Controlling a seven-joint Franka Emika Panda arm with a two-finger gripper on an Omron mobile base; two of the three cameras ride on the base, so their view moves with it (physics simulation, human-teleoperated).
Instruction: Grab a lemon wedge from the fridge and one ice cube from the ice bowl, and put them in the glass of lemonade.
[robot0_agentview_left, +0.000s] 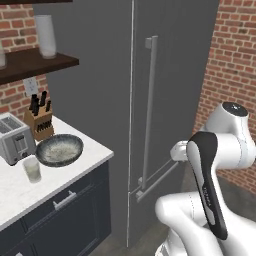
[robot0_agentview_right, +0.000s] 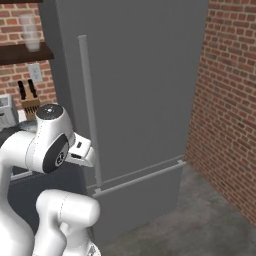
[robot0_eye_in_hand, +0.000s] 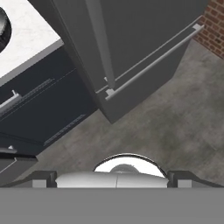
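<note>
The jaws stand spread to their widest with nothing between them and nothing touching them; in the hand view their tips barely rise at the bottom corners, looking down on the grey floor (robot0_eye_in_hand: 175, 131). The gripper (robot0_agentview_right: 80, 152) itself hangs folded in close to the arm, just short of the fridge (robot0_agentview_left: 175, 90), whose doors are shut. Directly ahead of the jaws is the long pale vertical handle (robot0_agentview_left: 149, 110) of the upper door, near but not touched, and below it the horizontal handle (robot0_agentview_left: 157, 181) of the lower drawer.

Off to the left of the jaws, beyond the fridge's edge, runs the white worktop (robot0_agentview_left: 60, 175) over dark cabinet drawers (robot0_agentview_left: 60, 210). On it sits the ice bowl (robot0_agentview_left: 59, 149), wide and dark with speckled whitish contents. Just in front of the bowl and slightly further left stands the glass of lemonade (robot0_agentview_left: 32, 169), upright, apart from the bowl. Further left again is a silver toaster (robot0_agentview_left: 15, 137), and behind the bowl a wooden knife block (robot0_agentview_left: 40, 120) against the brick wall (robot0_agentview_left: 15, 30). Above, a dark shelf (robot0_agentview_left: 35, 64) carries a tall frosted jar (robot0_agentview_left: 46, 35).
</note>
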